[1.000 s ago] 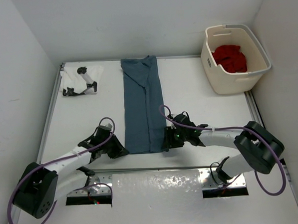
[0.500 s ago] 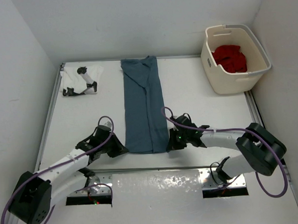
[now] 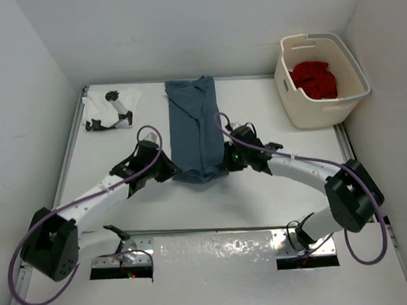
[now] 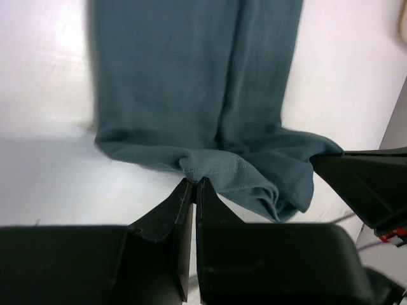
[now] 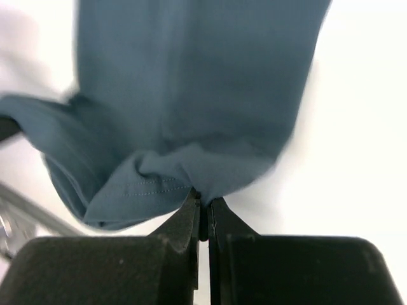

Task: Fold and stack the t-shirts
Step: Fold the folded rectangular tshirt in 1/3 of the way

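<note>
The left pincer [image 3: 167, 169] is closed tight, its two fingers pinched on the near-left corner of the blue-grey t-shirt [image 3: 193, 119]. In the left wrist view the fingertips [image 4: 186, 194] meet with only a thin fold of stitched hem between them. Just ahead of the tips the cloth bunches into a rumpled roll.

The right pincer [image 3: 226, 161] is likewise drawn narrow and grips the near-right corner of the same shirt. The right wrist view shows the hem, with its double line of stitching, gathered into the closed tips and spilling to their left.

The two pincers stand one at each side of the shirt's near edge, which sags in a crumpled curve between them. Beyond both pincers the shirt lies as a long narrow strip on the tabletop [image 3: 281, 196], running straight away from them toward the far edge.

There are two pincers, both holding this one garment.

There are three t-shirts in all:
- The blue-grey one is held between the pincers.
- The white t-shirt [image 3: 106, 110], with dark print on it, lies far beyond the left pincer and off to its left. It is well apart from the pincer, near the far-left corner.
- The red t-shirt [image 3: 314, 80] is crumpled well beyond the right pincer and off to its right. It sits inside the single cream basket [image 3: 319, 113], which stands in the far-right corner.

Neither pincer touches the white shirt, the red shirt or the basket.
</note>
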Tool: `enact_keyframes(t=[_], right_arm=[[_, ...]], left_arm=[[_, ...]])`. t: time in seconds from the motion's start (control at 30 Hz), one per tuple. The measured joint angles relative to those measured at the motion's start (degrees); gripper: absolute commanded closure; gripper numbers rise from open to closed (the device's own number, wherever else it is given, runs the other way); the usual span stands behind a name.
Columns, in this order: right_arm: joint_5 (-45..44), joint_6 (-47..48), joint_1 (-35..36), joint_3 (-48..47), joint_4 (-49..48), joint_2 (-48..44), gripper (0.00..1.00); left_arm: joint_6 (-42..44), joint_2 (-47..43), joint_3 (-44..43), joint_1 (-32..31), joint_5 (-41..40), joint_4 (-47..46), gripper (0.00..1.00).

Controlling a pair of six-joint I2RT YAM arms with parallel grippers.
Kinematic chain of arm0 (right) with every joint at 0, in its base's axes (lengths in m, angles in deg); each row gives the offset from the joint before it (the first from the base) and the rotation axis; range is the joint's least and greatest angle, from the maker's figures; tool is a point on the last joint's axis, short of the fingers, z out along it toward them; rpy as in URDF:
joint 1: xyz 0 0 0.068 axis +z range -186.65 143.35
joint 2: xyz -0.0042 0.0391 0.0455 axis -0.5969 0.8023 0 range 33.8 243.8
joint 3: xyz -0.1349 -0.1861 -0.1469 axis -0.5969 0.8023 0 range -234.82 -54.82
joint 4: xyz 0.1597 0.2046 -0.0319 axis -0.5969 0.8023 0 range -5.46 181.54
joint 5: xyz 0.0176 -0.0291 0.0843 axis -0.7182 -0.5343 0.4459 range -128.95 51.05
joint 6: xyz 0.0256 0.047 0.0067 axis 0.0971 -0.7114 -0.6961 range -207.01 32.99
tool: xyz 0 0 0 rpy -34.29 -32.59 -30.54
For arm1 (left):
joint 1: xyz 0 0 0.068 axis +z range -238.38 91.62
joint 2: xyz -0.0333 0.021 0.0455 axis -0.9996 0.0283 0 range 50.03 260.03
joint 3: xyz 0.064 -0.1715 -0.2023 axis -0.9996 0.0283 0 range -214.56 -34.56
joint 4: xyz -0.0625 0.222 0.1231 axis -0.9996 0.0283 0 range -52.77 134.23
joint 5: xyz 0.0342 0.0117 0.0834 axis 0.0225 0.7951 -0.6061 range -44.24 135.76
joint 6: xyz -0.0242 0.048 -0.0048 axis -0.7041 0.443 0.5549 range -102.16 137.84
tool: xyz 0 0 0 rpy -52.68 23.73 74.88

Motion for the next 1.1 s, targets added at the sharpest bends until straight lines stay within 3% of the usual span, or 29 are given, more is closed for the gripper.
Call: enact_keyframes(t=[0.17,0.37,0.6,0.87,1.1], right_arm=[[-0.96,3.54,-3.91,-11.82,2.03,6.78,1.0],[-0.2,6.34,-8.15,-23.76,4.48,15.63,1.0],[1.66,8.37,-11.02,-34.99,6.03,25.33,1.0],[3.34,9.75,-12.66,-44.19,6.56,33.59,1.0],[4.87,10.1,-13.84,-47.74,6.12,38.05,1.0]], left_arm=[[1.7,9.35,-11.69,1.84,-1.75,-1.7,1.0],[4.74,16.33,-20.74,8.52,-0.57,-4.2,1.0],[8.46,27.63,-31.36,11.52,0.28,-4.26,1.0],[10.4,36.17,-39.28,12.74,1.66,-4.26,1.0],[10.43,39.08,-39.58,13.9,0.59,-4.17,1.0]])
